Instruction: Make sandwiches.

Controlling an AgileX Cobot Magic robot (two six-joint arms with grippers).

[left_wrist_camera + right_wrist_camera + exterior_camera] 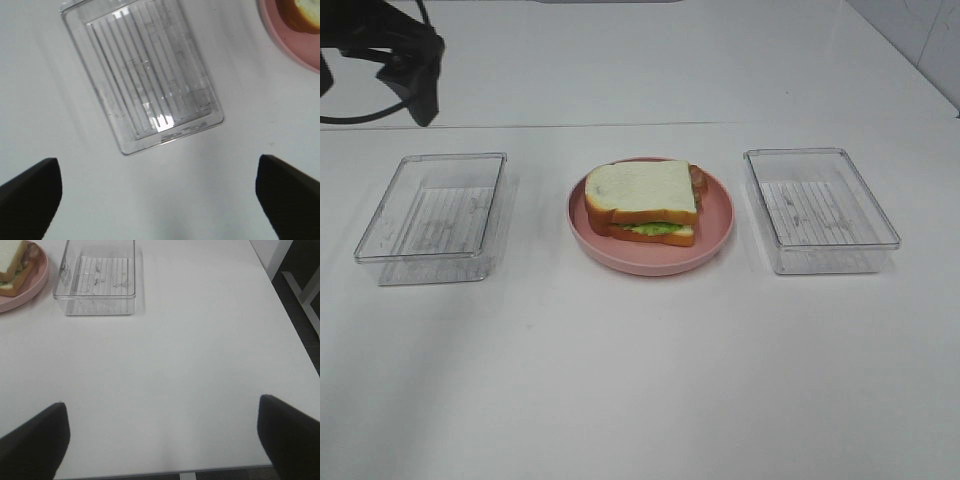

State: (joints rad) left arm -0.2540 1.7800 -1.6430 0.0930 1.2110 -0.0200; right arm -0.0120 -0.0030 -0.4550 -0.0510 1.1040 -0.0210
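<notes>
Left tool (157,200): fingers spread wide, nothing between them, hanging above bare counter (640,380) just short of the left clear tray (142,75); the wide stance and height suggest a parked or withdrawn pose rather than an approach. Right tool (162,437): likewise spread and carrying nothing, held over open counter near the front right corner, well apart from the right clear tray (95,277). Only the left tool shows in the high view, at the top left edge, back from the work area. Left clear tray: rectangular, ribbed floor, no contents visible, to the left of the plate. Right clear tray: matching piece, no contents visible, to the plate's right; the pair flanking the plate reads as ingredient bins, one per arm. Pink plate (715,235): round, centred between the trays, within reach of both arms. Sandwich (642,202): on the plate, white slice with tan crust on top, green lettuce showing at the front edge above a lower slice, a reddish-brown strip peeking out at the far right. With both trays bare, assembly appears complete.
</notes>
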